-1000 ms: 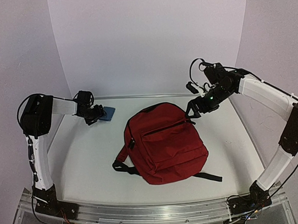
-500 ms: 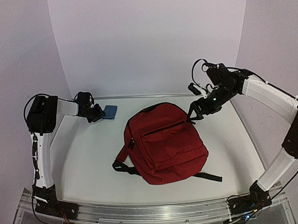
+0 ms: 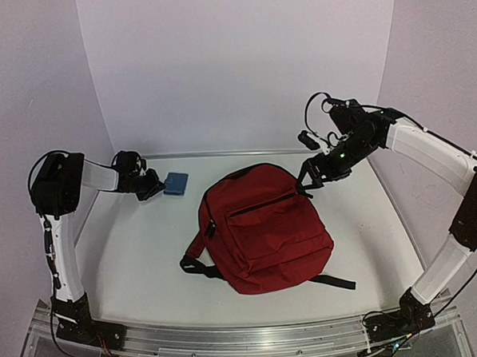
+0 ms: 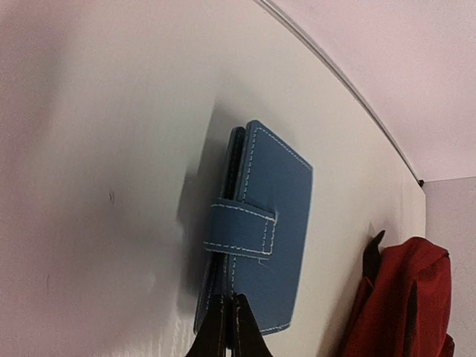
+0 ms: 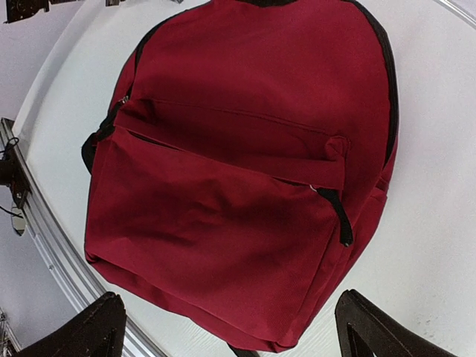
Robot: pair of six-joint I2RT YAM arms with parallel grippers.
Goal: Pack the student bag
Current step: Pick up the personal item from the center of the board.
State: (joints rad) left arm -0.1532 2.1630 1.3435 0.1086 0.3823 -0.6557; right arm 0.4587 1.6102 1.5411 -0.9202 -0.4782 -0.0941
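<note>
Your left claw point(image 4: 227, 316) had closed within the last second from spread to pressed together, at the edge of the blue wallet point(image 4: 271, 223) lying flat at the table's far left. I could not tell whether it pinched any of the cover, so I judged the pickup unconfirmed. Your right claw point(image 5: 228, 316) hung spread wide over the student bag point(image 3: 265, 233), which lay mid-table and looked zipped, on the white table point(image 3: 138, 256) with pale walls point(image 3: 241, 66) around it.

The top camera looks down from high behind the near edge over the whole counter point(image 3: 130, 256). The left wrist camera skims low and close to a blue wallet point(image 4: 264, 230). The right wrist camera looks down on the student bag point(image 5: 238, 186), which all three views share.
</note>
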